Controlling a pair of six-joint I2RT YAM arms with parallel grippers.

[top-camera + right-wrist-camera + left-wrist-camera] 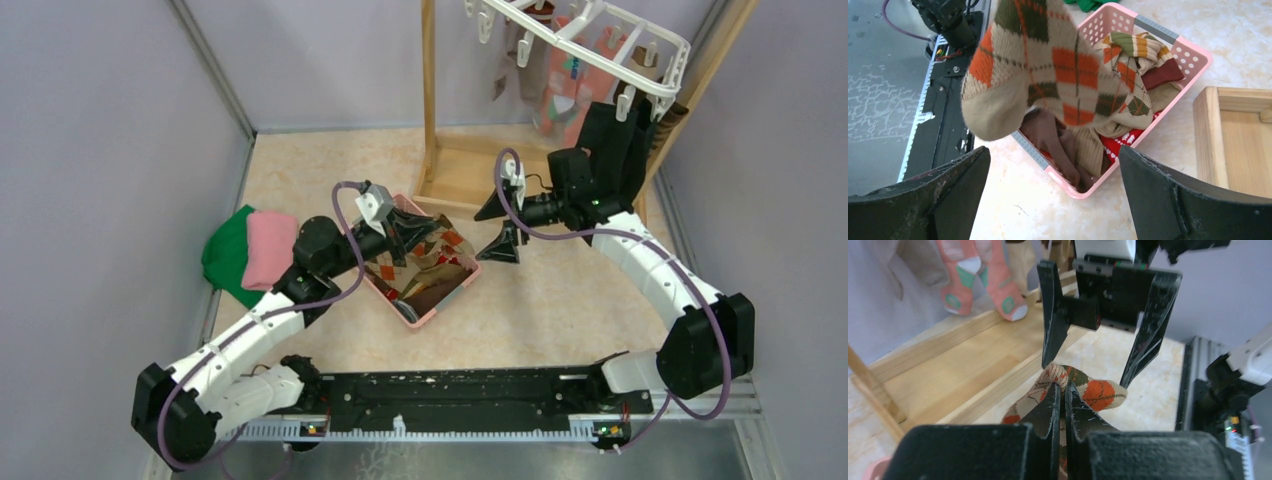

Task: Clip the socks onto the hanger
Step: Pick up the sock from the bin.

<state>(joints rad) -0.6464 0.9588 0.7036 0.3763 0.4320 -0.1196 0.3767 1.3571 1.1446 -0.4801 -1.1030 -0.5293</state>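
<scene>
Behind left hand point(1062, 390), argyle sock point(1098, 392) half-hidden

The work surface point(570, 300), beige and marbled, is enclosed by plain pale lilac walls point(90, 150) at the left, right and top of the frame. A wooden stand point(429, 90) is placed at upper centre. The scene is evenly lit.
</scene>
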